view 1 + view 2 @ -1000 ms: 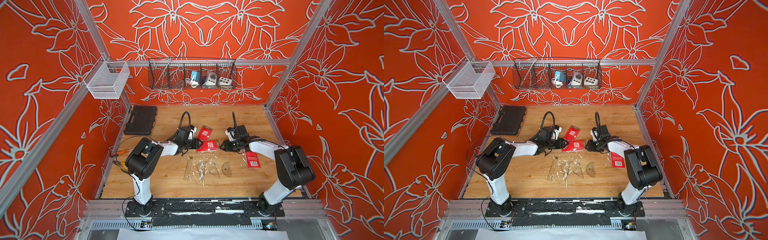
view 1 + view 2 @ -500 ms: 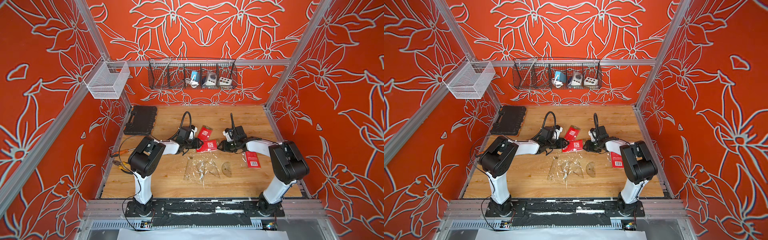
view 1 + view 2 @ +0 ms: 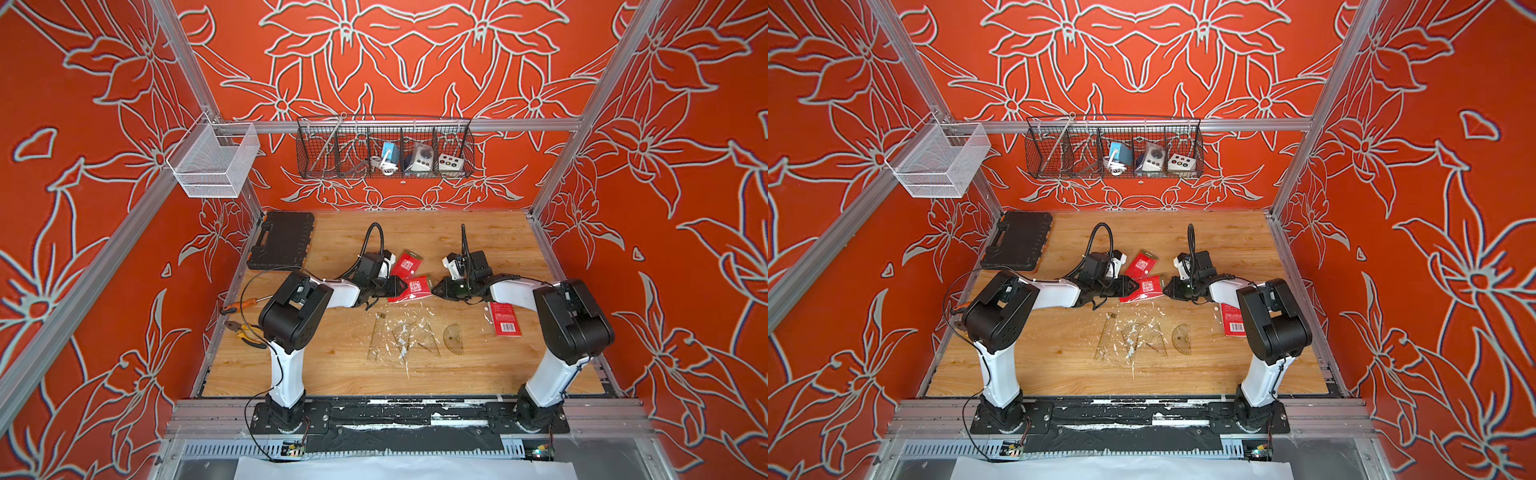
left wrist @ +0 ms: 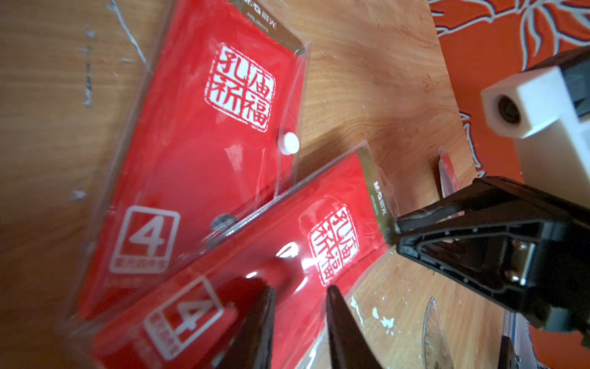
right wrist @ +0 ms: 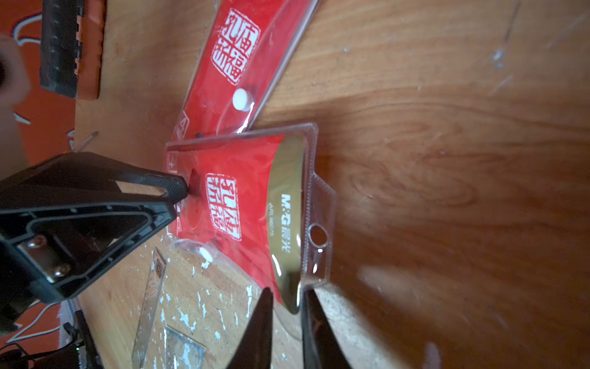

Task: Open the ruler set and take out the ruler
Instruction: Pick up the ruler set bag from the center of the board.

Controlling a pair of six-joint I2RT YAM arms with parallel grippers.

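while both pincers grip one ruler set (image 5: 236, 198), it spans the gap between them, just over the desk (image 5: 447, 159). left pincer (image 4: 300, 306) pinches the "4" end. right pincer (image 5: 287, 306) is pinched on the gold header, opposite. my guess at why: opposed holds keep the pouch taut. its clear flap (image 5: 207, 255) hangs unsnapped beside the left pincer. no ruler is out of it yet.

Second red pouch (image 3: 407, 262) overlaps ruler set (image 3: 415, 289) at far side, blocks approach there; loose clear rulers (image 3: 376, 332) and protractor (image 3: 454, 338) litter near side; far table (image 3: 498, 241) bare wood, passable
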